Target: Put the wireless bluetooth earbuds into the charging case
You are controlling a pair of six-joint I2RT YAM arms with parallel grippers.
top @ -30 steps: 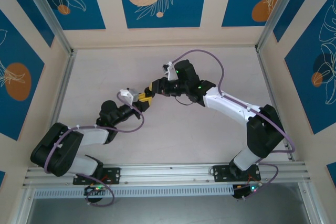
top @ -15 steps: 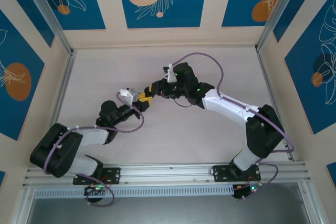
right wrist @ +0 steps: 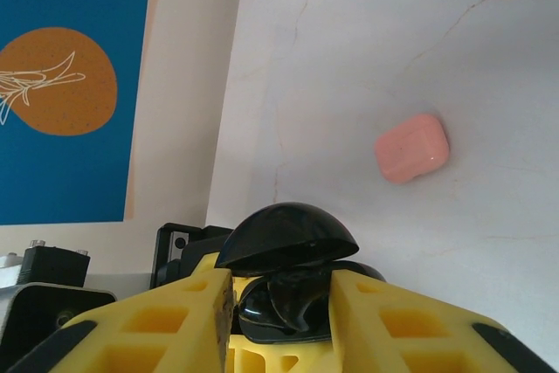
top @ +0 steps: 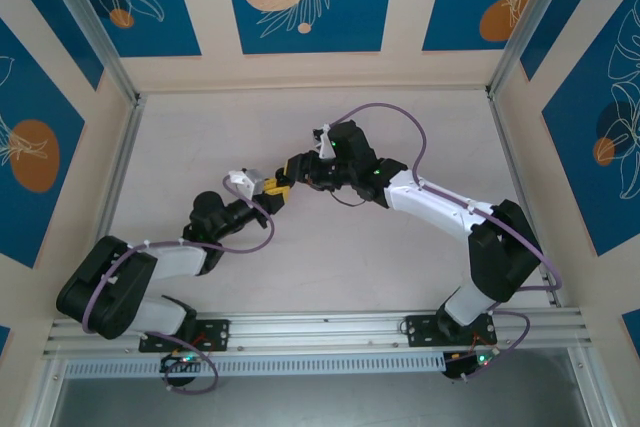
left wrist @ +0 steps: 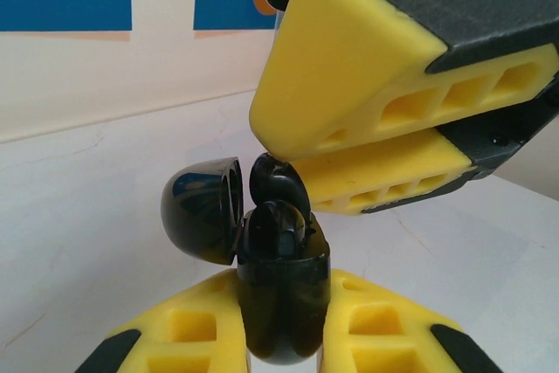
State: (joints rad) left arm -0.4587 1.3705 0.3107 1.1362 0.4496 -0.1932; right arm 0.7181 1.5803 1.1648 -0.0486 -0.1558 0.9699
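Note:
My left gripper (left wrist: 281, 287) is shut on the black charging case (left wrist: 281, 303) and holds it upright, its lid (left wrist: 203, 209) swung open to the left. One black earbud (left wrist: 278, 226) sits in the case mouth. A second black earbud (left wrist: 276, 183) rests just above it, at the tips of my right gripper (left wrist: 281, 160), which comes in from the upper right. In the right wrist view this earbud (right wrist: 288, 303) lies between the yellow fingers under the lid (right wrist: 288, 231), with a thin dark gap at the left finger. From above, the two grippers (top: 272, 187) (top: 293, 165) meet mid-table.
A pale pink closed case (right wrist: 412, 148) lies on the white table beyond the right gripper. Blue patterned walls and aluminium rails (top: 120, 162) border the table.
My right gripper has stayed at the case mouth, and its jaws have eased apart around the earbud. The left gripper has kept still with the case.

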